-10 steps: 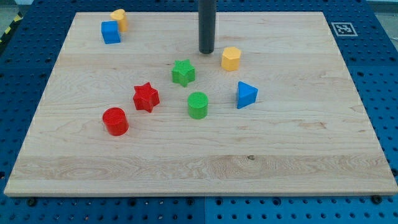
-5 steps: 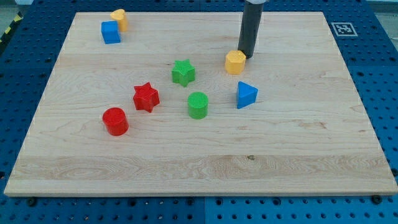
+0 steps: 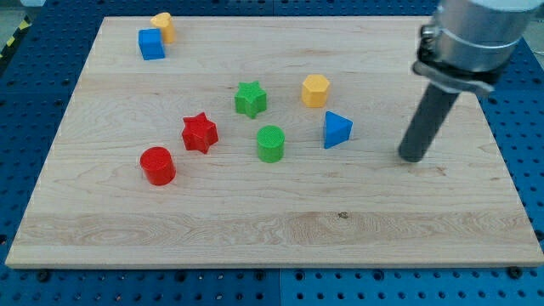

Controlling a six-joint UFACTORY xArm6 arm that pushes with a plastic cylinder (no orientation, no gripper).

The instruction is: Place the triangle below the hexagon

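Rod tilted slightly, entering from top right; my tip [image 3: 412,158] down on board [image 3: 382,229], at 3 o'clock of blue triangle [image 3: 337,129], apart from it, bare wood between. No claw on rig, rod only. Triangle at 5 o'clock of yellow hexagon [image 3: 315,90], near. Green cylinder [image 3: 270,143] at triangle's 9 o'clock, green star [image 3: 250,99] at 10.

The blue triangle [image 3: 337,129] is lying flat on the wooden board, right of centre, with one corner pointing toward the view's right. The yellow hexagon [image 3: 315,90] is sitting just above it and slightly to the view's left, resting on its flat base with its six-sided top facing up. The two blocks are lying near each other but are not touching, with a strip of bare wood showing between them.
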